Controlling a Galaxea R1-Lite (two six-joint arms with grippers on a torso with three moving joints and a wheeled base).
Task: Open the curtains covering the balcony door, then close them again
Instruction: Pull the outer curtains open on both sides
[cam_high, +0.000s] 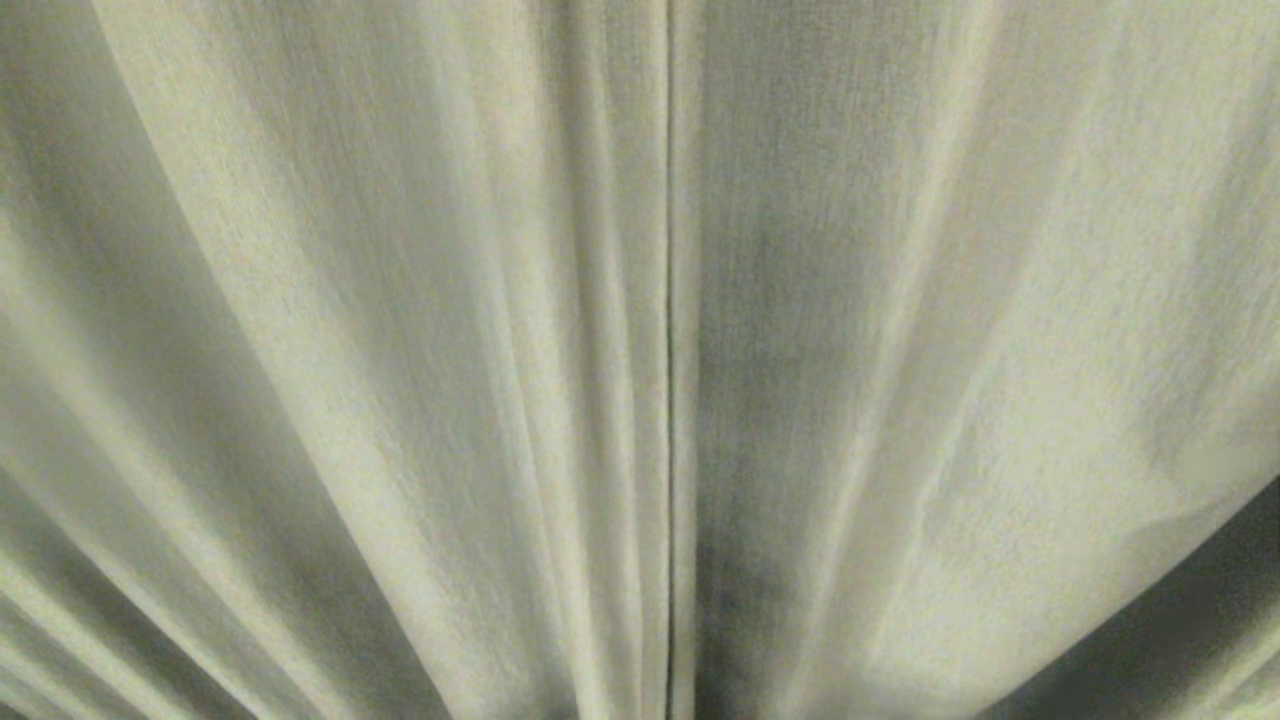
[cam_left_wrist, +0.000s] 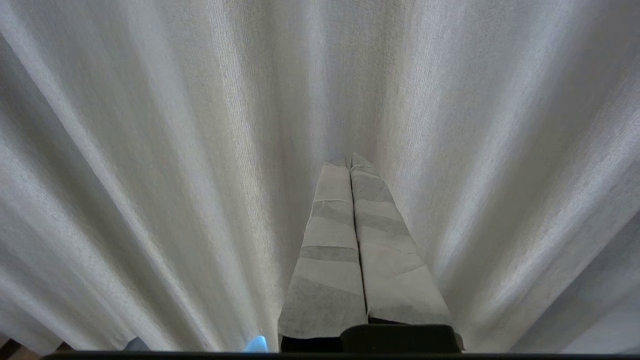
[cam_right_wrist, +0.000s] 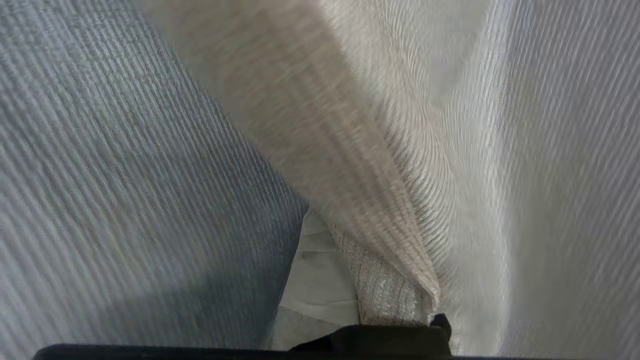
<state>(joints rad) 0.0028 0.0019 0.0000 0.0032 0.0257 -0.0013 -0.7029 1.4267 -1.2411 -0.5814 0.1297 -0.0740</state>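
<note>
Against both claws (cam_left_wrist: 350, 162): curtains (cam_high: 400, 350); seam closed.

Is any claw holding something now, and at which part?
The right claw is shut on a fold at the edge of the curtains. The left claw is shut and holds nothing.

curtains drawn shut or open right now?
Shut: the two beige-grey woven curtain panels meet edge to edge at a centre seam in the head view, no glass showing.
</note>
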